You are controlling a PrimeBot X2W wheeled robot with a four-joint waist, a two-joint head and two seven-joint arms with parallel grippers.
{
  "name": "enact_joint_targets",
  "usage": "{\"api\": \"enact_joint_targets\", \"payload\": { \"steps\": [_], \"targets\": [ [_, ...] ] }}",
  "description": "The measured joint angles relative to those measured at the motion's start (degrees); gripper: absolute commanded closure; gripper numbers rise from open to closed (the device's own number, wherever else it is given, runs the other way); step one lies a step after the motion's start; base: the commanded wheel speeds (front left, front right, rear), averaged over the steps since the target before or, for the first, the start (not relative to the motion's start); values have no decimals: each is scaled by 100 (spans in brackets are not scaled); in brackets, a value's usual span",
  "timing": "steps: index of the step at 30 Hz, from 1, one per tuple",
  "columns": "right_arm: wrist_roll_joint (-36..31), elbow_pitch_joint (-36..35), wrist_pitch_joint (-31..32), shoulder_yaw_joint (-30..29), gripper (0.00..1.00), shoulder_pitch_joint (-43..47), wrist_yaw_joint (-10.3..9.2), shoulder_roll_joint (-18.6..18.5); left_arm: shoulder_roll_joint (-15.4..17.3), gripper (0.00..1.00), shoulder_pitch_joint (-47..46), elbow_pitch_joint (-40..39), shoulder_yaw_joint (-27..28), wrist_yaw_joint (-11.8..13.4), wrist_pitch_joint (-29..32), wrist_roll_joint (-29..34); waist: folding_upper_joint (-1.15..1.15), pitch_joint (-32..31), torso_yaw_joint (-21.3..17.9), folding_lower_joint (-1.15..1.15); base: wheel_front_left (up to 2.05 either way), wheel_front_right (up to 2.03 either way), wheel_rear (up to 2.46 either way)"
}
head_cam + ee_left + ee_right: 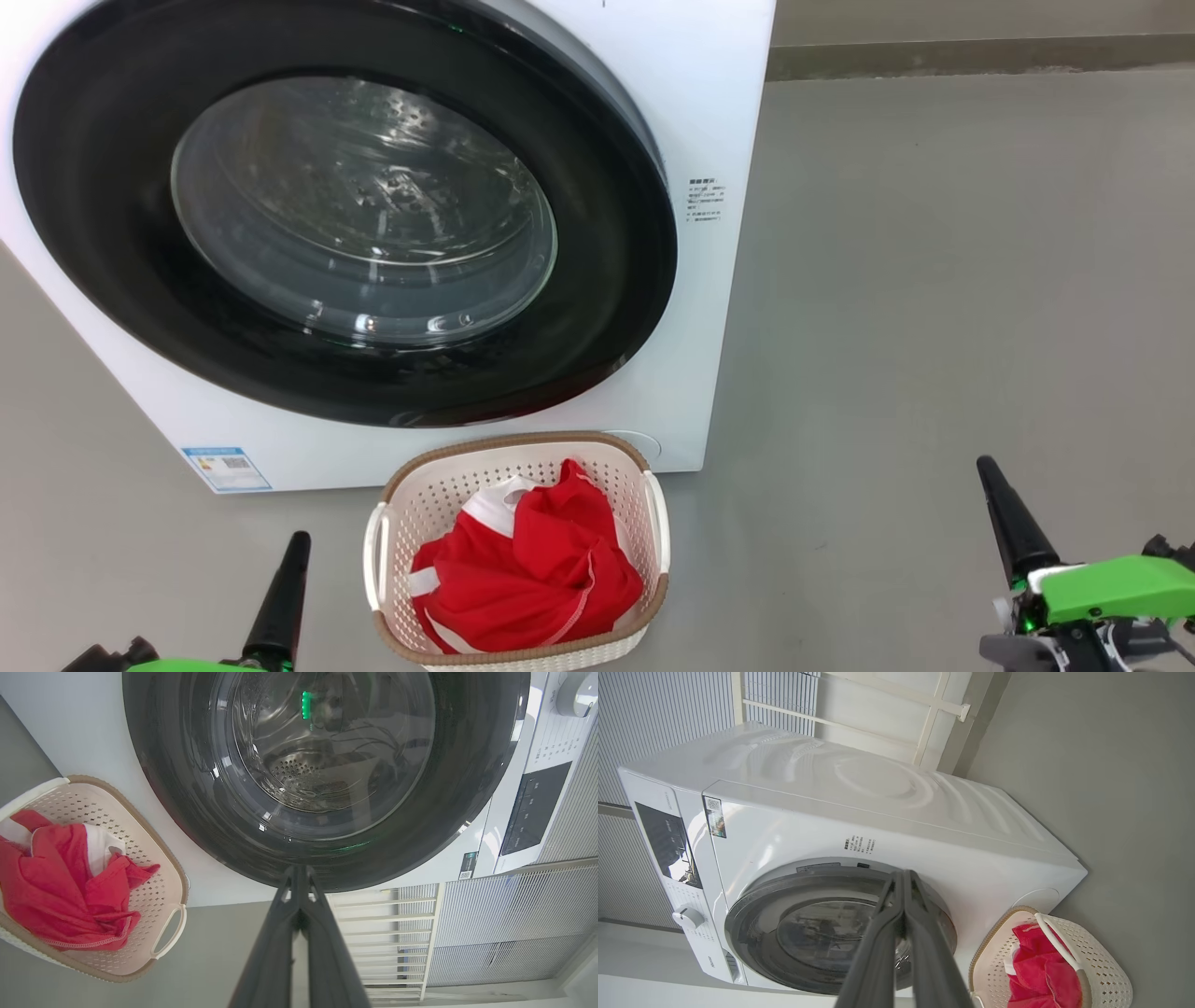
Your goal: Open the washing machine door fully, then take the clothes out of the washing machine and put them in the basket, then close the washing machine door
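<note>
A: The washing machine door [364,210], black rim and glass bowl. Is it latched?

B: It lies flat against the white front of the washing machine [709,112], with no gap showing along the rim. I judge it closed, though the latch itself cannot be seen. Through the glass the steel drum appears bare.

A: And the clothes [532,569]?

B: Red with white trim, heaped in the basket [523,439]. The basket stands on the floor [934,280] just in front of the machine, below the door's lower right, so a garment lifted from the drum has a short way to go.

A: The hands?

B: Left hand [299,546] is at the near left, just beside the basket. Right hand [988,476] is at the near right, well apart from it. Each has its two dark fingers pressed together and holds nothing. They flank the basket, clear of door and laundry, which suits a job with nothing left to grip.

A: Any step remaining?

B: By my reading, none: door shut, drum emptied, clothes in the basket. The one doubt is whether the door has fully caught.
</note>
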Motion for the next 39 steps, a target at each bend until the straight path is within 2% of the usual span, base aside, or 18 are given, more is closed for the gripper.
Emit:
{"api": "enact_joint_targets", "payload": {
  "steps": [14,39],
  "targets": [
    [699,-69,246,-147,100,-133,0,34,-29,100,-118,-11,81,0,254,-838,0,-10,-18,0,0,0,0],
    [784,-88,250,-165,100,-164,-1,38,-38,100,-119,-11,93,0,276,-877,0,-10,-18,-1,0,0,0]
  ]
}}
